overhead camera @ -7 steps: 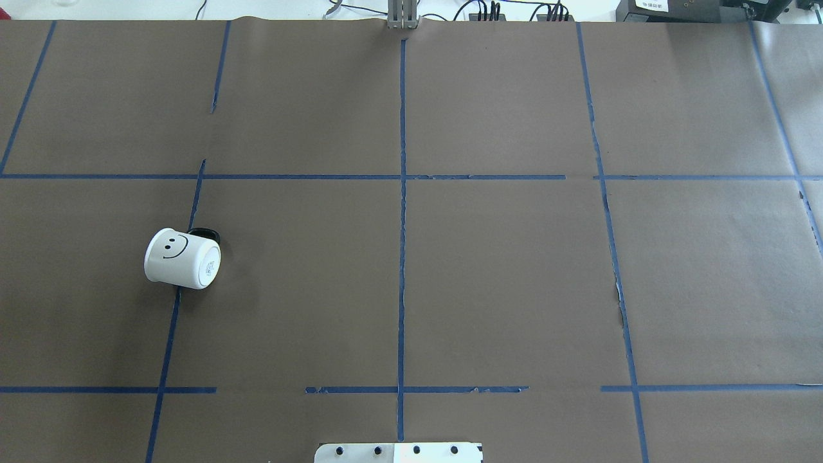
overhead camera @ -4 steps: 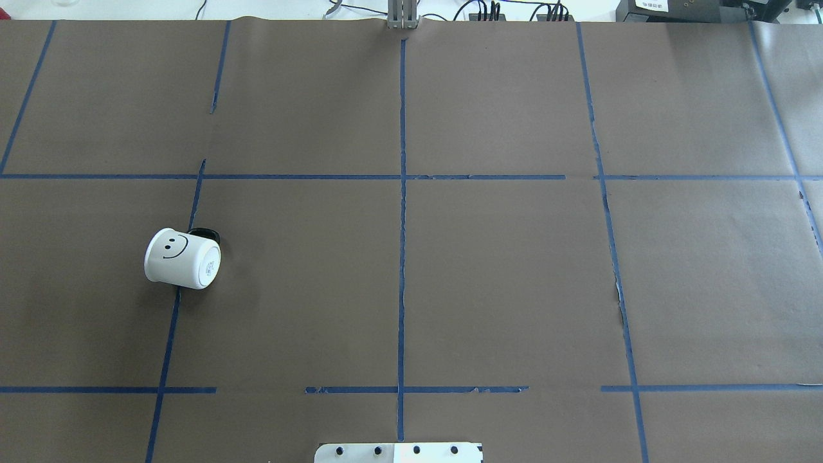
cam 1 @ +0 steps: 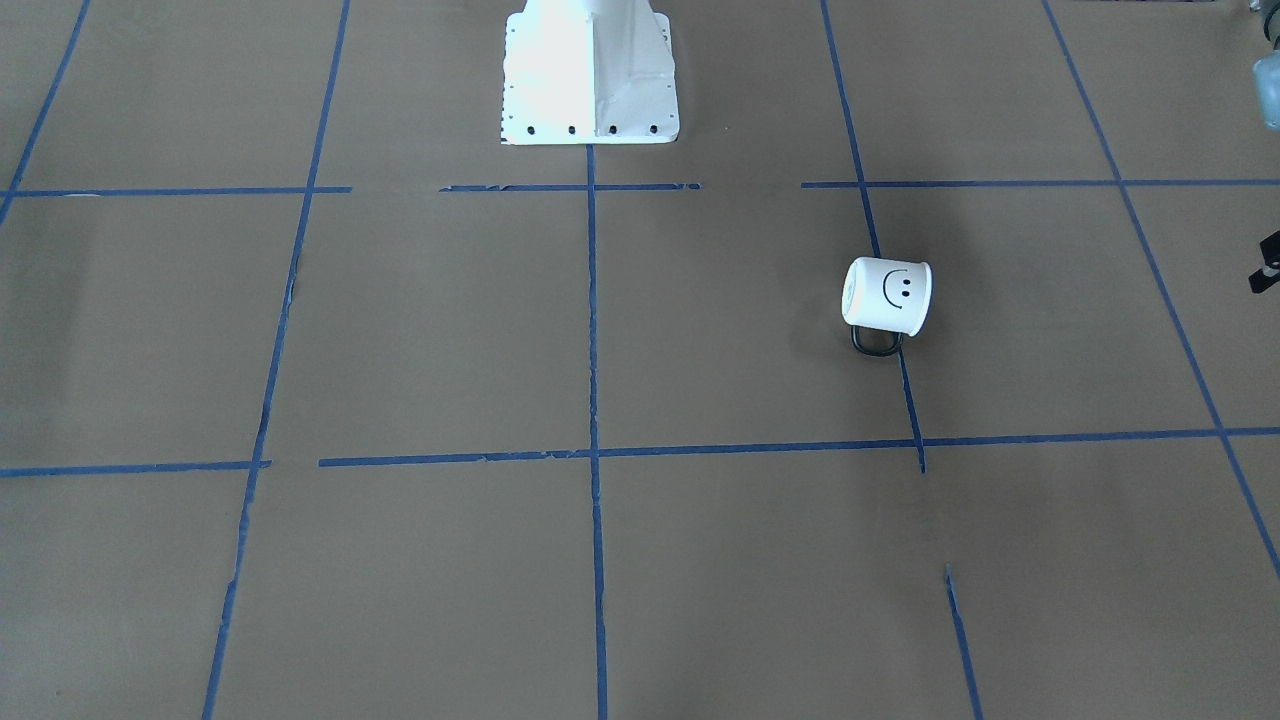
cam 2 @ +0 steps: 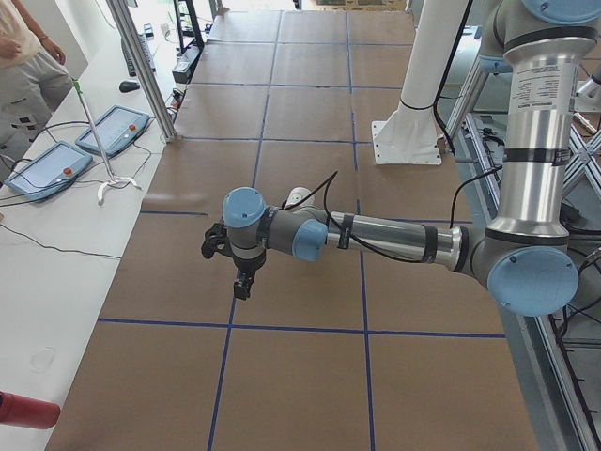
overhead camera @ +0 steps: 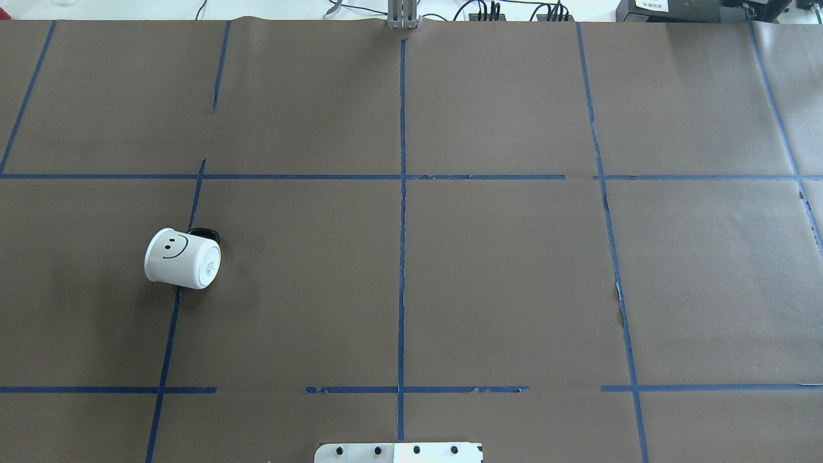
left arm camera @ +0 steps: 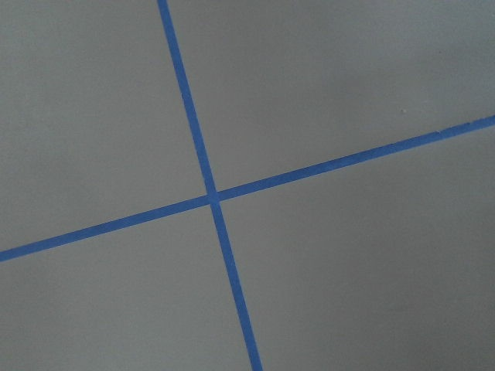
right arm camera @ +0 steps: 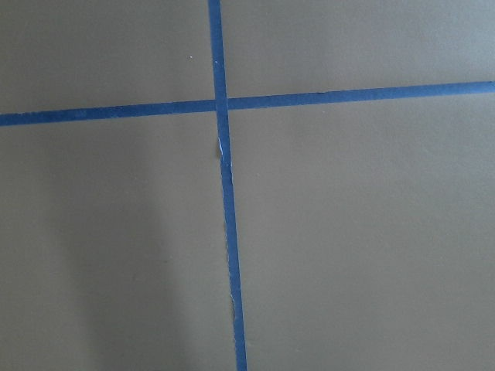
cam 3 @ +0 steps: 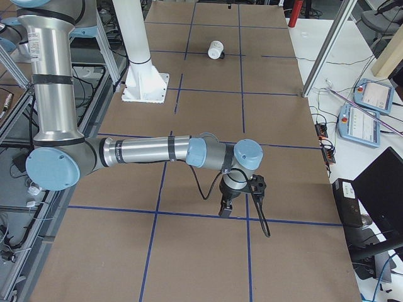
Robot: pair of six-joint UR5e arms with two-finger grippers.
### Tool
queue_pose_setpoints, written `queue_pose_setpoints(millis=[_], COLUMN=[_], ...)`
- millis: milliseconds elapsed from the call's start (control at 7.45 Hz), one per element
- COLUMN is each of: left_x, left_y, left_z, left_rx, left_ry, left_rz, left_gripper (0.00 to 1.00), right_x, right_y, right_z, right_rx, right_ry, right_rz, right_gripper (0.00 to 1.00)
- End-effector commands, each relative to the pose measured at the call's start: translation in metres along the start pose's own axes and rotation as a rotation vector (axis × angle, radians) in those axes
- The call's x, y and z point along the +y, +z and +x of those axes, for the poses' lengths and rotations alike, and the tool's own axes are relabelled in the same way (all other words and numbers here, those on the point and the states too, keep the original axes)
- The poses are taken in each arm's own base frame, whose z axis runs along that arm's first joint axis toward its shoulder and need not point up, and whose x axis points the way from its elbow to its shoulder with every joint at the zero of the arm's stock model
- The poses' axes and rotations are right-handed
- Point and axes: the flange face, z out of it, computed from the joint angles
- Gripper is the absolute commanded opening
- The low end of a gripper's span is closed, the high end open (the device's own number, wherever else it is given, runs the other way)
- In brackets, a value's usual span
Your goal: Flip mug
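The white mug (overhead camera: 182, 259) with a black smiley face lies on its side on the brown paper, on the robot's left half of the table. Its black handle (overhead camera: 204, 233) points to the far side. It also shows in the front view (cam 1: 887, 295) and small in the right side view (cam 3: 215, 49). My left gripper (cam 2: 242, 284) hangs over the table's left end, apart from the mug. My right gripper (cam 3: 225, 209) hangs over the table's right end. I cannot tell whether either is open or shut. Both wrist views show only paper and tape.
Blue tape lines (overhead camera: 402, 193) divide the paper into squares. The white robot pedestal (cam 1: 590, 75) stands at the near middle edge. Control pendants (cam 2: 113, 129) and cables lie on a side table beyond the far edge. A person (cam 2: 23, 56) stands there.
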Motion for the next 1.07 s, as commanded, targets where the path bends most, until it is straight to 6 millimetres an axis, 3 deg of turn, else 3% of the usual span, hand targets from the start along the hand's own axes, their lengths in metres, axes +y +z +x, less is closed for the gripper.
queue_pose_setpoints(millis=[0,402,537,671,805,939], left_x=[0.071,0.143,0.15,0.152,0.154,0.149], left_y=[0.019,0.019,0.025,0.045,0.061,0.059], left_z=[0.018,0.033,0.047,0.068,0.097,0.129], left_rx=[0.086,0.168,0.197,0.193,0.244,0.386], left_ry=[-0.049,-0.13,-0.169,-0.231,-0.278,-0.299], left_rz=[0.135,0.292,0.324,0.336,0.343,0.372], left_gripper=[1.0,1.0,1.0,1.0,1.0,1.0], right_x=[0.0,0.0,0.0,0.0,0.0,0.0], right_y=[0.0,0.0,0.0,0.0,0.001,0.0], right_z=[0.0,0.0,0.0,0.0,0.0,0.0], right_rx=[0.0,0.0,0.0,0.0,0.0,0.0], right_ry=[0.0,0.0,0.0,0.0,0.001,0.0], right_rz=[0.0,0.0,0.0,0.0,-0.001,0.0], right_gripper=[1.0,1.0,1.0,1.0,1.0,1.0])
